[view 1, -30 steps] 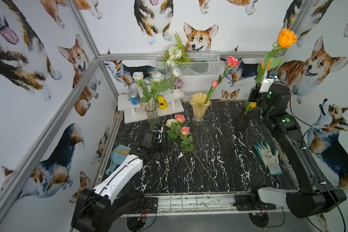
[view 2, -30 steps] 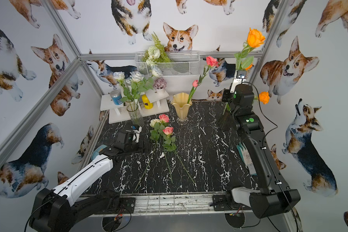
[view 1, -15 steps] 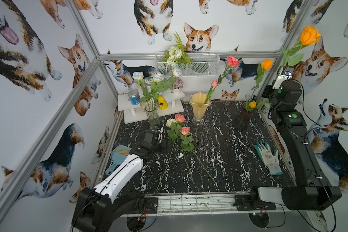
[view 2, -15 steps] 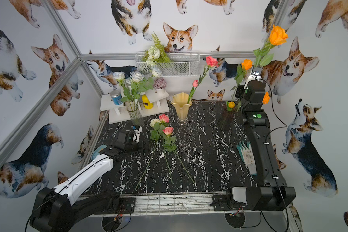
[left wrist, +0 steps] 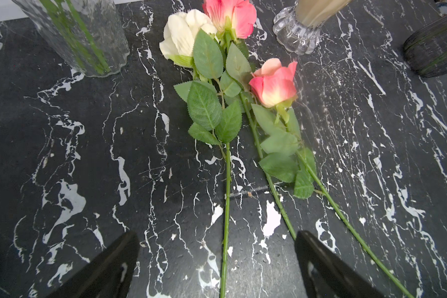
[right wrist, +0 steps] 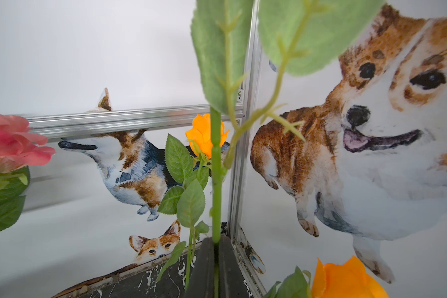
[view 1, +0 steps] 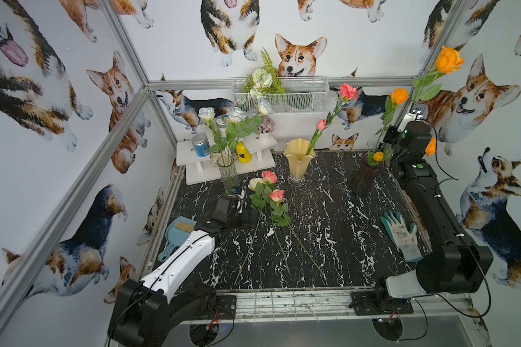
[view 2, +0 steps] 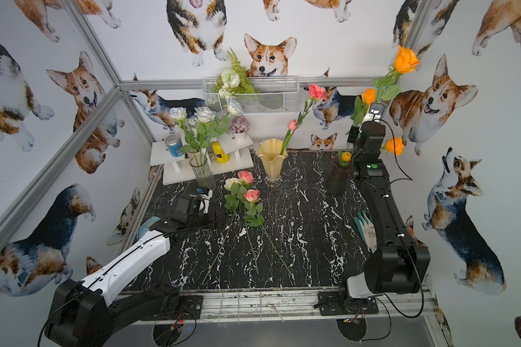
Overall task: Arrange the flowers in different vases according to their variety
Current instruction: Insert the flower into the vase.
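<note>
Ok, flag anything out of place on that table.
A cream rose and two pink roses lie flat on the table, leaves overlapping, unsorted. A gardening glove lies loose near the right arm.

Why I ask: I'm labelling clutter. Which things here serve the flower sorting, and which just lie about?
Job: clear glass vase, creamy-yellow vase, dark purple vase, cream rose, pink roses lying flat, orange rose in right hand.

Lying about: glove, blue dustpan, blue-lidded jar, yellow bottle, fern bouquet, purple potted flower.
</note>
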`<state>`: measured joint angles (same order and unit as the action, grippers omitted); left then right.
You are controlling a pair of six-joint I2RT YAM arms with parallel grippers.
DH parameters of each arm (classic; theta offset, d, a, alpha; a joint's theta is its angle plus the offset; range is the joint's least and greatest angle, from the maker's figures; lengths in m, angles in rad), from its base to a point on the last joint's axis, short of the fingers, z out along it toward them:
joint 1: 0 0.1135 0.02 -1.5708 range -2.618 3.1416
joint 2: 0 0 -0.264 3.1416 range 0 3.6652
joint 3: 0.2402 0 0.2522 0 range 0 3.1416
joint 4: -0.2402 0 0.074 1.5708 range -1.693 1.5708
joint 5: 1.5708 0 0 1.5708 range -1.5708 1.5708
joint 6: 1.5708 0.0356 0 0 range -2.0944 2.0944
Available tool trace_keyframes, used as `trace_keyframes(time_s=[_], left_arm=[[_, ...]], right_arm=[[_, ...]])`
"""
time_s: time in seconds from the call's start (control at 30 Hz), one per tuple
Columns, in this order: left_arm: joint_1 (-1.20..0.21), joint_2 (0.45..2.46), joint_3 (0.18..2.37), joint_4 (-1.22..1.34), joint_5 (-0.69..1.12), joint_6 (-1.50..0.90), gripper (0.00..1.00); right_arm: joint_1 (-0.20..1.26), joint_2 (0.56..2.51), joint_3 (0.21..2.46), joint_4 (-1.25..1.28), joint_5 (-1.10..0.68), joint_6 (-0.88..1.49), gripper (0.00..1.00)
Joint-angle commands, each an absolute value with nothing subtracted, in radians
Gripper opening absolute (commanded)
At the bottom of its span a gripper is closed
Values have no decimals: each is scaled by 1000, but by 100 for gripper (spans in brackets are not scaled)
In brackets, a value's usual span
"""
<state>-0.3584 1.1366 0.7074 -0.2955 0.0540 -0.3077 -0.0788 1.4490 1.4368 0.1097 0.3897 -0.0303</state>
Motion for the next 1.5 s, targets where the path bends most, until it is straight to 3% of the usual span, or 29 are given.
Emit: trace_keyframes(time_s=[0.0, 0.53, 0.7, 0.77, 0.87, 1.47], left_arm=[[-358, 1138, 716, -295, 41, -295, 100], [-358, 1144, 717, -295, 30, -301, 100], [-358, 1140, 716, -299, 21, -304, 100], [-358, 1137, 715, -300, 16, -305, 100], [-358, 1135, 714, -301, 14, -308, 100], [-416, 1227, 754, -361, -38, -314, 96]], right_arm=[[-80, 1470, 1416, 275, 416, -50, 0], [-65, 1494, 1245, 357, 378, -11, 2], [-42, 1453, 1201, 319, 374, 15, 55], [-26, 1430, 1194, 294, 379, 20, 67], [1, 1400, 1202, 228, 383, 25, 75], [44, 1211, 1204, -343, 66, 217, 78]])
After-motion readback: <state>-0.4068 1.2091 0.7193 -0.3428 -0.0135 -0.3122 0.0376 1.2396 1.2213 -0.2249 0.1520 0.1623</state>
